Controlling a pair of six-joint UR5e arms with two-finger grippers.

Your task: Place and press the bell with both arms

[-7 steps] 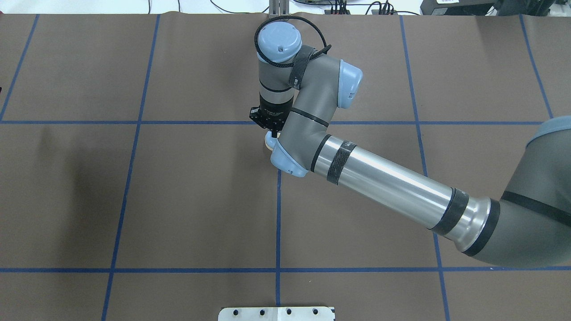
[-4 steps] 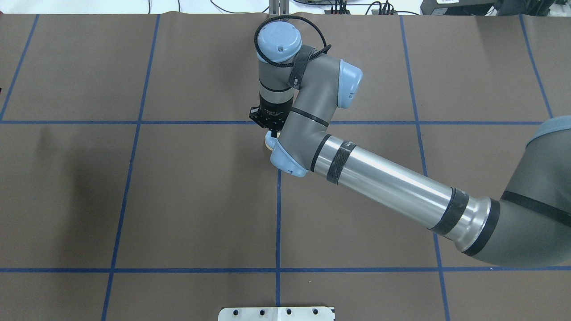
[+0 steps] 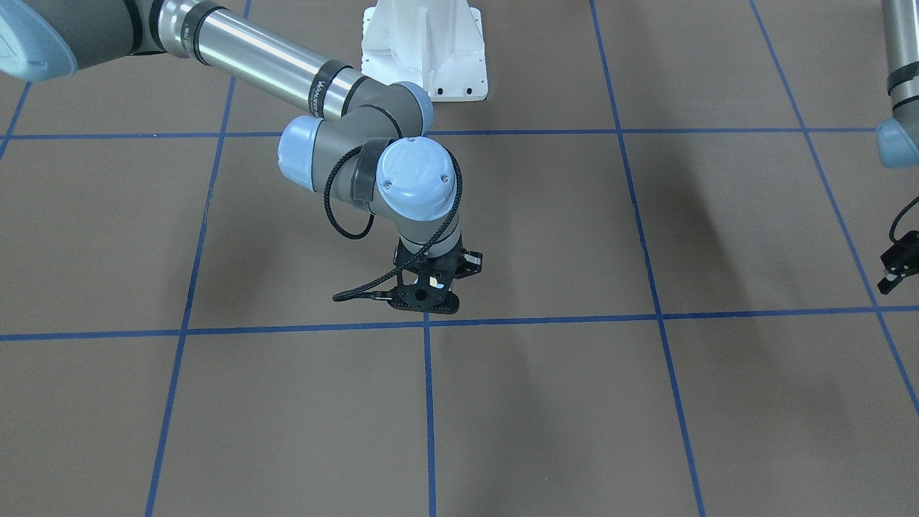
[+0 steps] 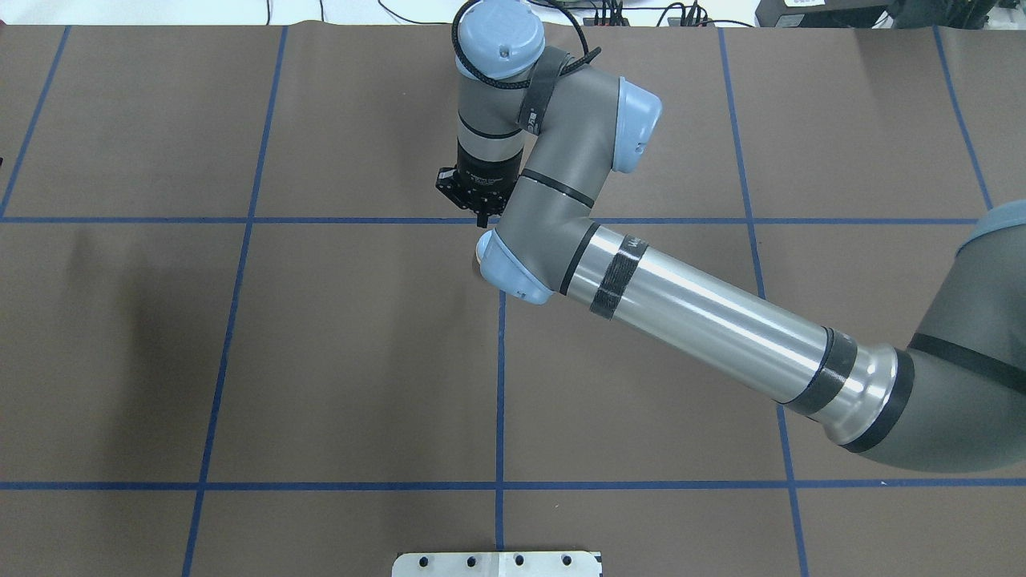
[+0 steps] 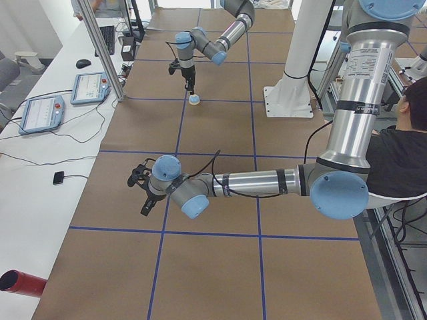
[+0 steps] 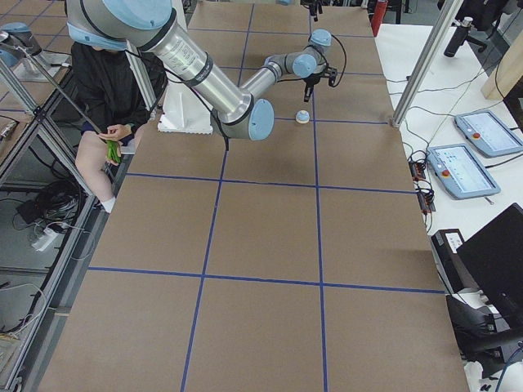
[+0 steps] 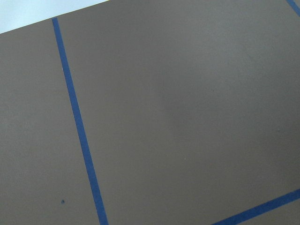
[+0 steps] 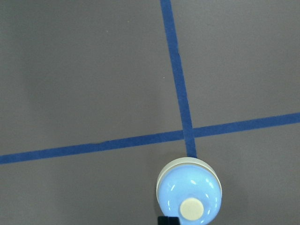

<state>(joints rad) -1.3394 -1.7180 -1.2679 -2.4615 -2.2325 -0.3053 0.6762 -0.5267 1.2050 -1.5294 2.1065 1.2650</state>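
1. My right gripper (image 5: 189, 85) has lifted since 0.5 s ago: in the overhead view the wrist and black fingers now sit higher in the frame.
2. It holds nothing. Its jaws are fully shut.
3. The bell (image 8: 189, 193) stands upright on the mat (image 4: 361, 361), directly below that gripper and apart from it, just beside the crossing of 2 blue tape lines (image 8: 187, 132).
4. Overhead, the bell's cream rim showed beside my elbow cap before; now the cap seems to hide it.
5. My left gripper (image 5: 144, 205) hangs above bare mat, well apart from the bell, holding nothing that I can see. I cannot tell how wide it is.
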